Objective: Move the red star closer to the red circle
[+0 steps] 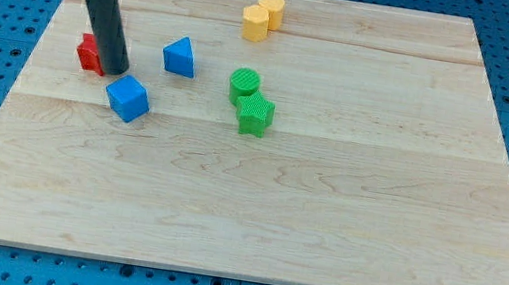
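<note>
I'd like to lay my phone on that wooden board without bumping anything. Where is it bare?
The whole strip along the view's bottom, below the blue cube and green star, is bare, as is the right side past the yellow blocks. The upper left is crowded: my tip sits against a red block.

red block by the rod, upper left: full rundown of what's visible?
Only part of the red block shows: the dark rod stands in front of its right side, so its shape cannot be made out. What shows is a solid red, matte, plastic-looking piece with a lighter top face and darker side faces, lying flat on the wooden board near the view's upper left. My tip sits at its lower right edge, apparently touching. The blue cube lies just below-right, apart from it.
</note>
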Action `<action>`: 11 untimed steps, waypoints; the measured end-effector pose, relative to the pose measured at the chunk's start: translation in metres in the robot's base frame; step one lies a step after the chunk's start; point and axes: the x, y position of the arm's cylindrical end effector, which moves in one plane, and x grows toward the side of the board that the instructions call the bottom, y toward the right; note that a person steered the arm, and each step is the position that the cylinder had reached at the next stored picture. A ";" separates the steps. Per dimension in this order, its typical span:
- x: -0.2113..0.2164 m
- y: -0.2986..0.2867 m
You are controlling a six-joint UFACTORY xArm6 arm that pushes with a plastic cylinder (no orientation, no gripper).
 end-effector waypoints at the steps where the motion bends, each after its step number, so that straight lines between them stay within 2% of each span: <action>1: 0.003 -0.004; 2: 0.024 -0.004; 3: 0.021 -0.018; 6: -0.002 -0.047; 8: -0.032 -0.047; 11: -0.041 -0.025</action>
